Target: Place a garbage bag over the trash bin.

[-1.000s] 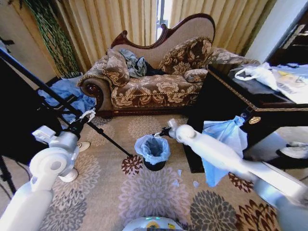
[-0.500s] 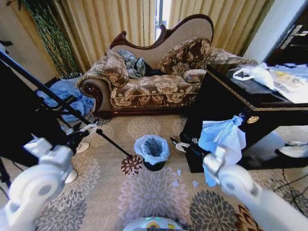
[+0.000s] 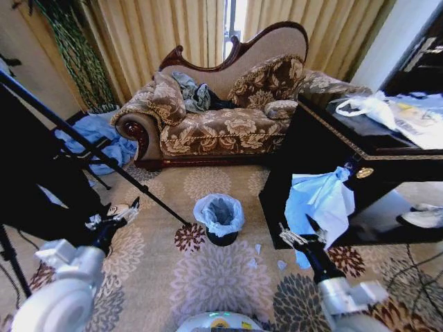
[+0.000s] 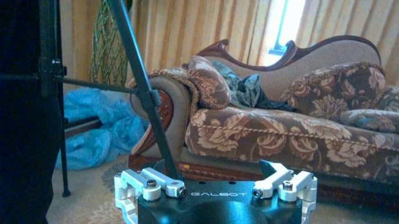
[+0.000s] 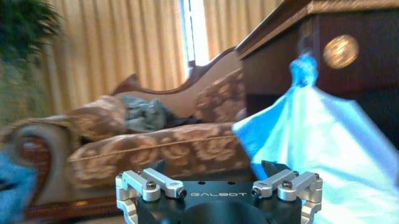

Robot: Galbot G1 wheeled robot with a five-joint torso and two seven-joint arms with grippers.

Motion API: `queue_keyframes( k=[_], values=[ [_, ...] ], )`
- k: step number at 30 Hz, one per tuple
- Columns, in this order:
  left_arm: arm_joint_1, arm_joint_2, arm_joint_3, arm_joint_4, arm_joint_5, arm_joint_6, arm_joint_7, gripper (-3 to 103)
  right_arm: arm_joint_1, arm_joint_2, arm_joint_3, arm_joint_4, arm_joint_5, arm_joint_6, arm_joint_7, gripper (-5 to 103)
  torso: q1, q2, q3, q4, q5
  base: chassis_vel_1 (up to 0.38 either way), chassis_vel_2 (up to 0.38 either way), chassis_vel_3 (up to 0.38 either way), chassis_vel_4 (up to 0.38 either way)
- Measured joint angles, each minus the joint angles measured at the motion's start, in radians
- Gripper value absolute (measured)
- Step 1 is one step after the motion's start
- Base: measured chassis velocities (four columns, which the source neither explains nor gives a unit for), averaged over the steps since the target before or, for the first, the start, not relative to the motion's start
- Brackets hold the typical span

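The small black trash bin [image 3: 221, 239] stands on the patterned carpet in front of the sofa. A light-blue garbage bag [image 3: 218, 209] lines it, its edge folded down over the rim. My left gripper [image 3: 118, 213] hangs open to the left of the bin, well away from it, beside a tripod leg. In the left wrist view the left gripper [image 4: 218, 169] holds nothing. To the bin's right, near the cabinet, my right gripper [image 3: 296, 232] is also open, and the right wrist view shows the right gripper [image 5: 215, 169] empty.
A dark cabinet [image 3: 332, 152] stands right of the bin, with a bunch of light-blue plastic [image 3: 320, 204] hanging from its front and a white plastic bag [image 3: 374, 105] on top. A black tripod leg [image 3: 104, 159] slants across the left. More blue plastic [image 3: 90, 135] lies beside the sofa [image 3: 221, 128].
Both arms have drawn back toward me. The right gripper has left the bin's rim and moved to the right front. The bag stays over the bin.
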Motion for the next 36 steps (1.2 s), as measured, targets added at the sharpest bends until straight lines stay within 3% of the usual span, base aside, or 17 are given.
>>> queue_keyframes(
  k=[3,5,8,11,17,36],
  values=[
    [0.022,-0.044,0.041,0.001,0.047,-0.025,0.029,100,-0.005,0.052,-0.008,0.015,-0.061,0.017,0.031,100,0.000,0.000,0.000,0.0008,0.0003,0.000,0.000,0.000,0.000],
    [0.037,-0.076,0.093,0.002,0.086,-0.039,0.039,100,-0.009,0.087,-0.009,0.026,-0.077,-0.002,0.063,100,0.000,0.000,0.000,-0.0002,-0.0001,0.000,0.000,0.000,0.000],
    [0.063,-0.110,0.145,0.002,0.143,-0.054,0.041,103,-0.014,0.087,-0.003,0.027,-0.079,-0.034,0.091,100,0.000,0.000,0.000,0.0000,0.0002,0.000,0.000,0.000,0.000],
    [0.119,-0.176,0.227,0.003,0.233,-0.077,0.058,99,-0.036,0.055,0.001,0.027,-0.077,-0.036,0.084,100,0.000,0.000,0.000,0.0002,0.0004,0.000,0.000,0.000,0.000],
    [0.146,-0.190,0.229,0.003,0.257,-0.080,0.068,98,-0.031,0.024,0.000,0.026,-0.075,-0.028,0.043,100,0.000,0.000,0.000,0.0003,0.0004,0.000,0.000,0.000,0.000],
    [0.143,-0.183,0.221,0.004,0.249,-0.076,0.067,100,-0.025,0.019,-0.003,0.022,-0.067,-0.029,0.039,100,0.000,0.000,0.000,0.0001,0.0001,0.000,0.000,0.000,0.000]
  ],
)
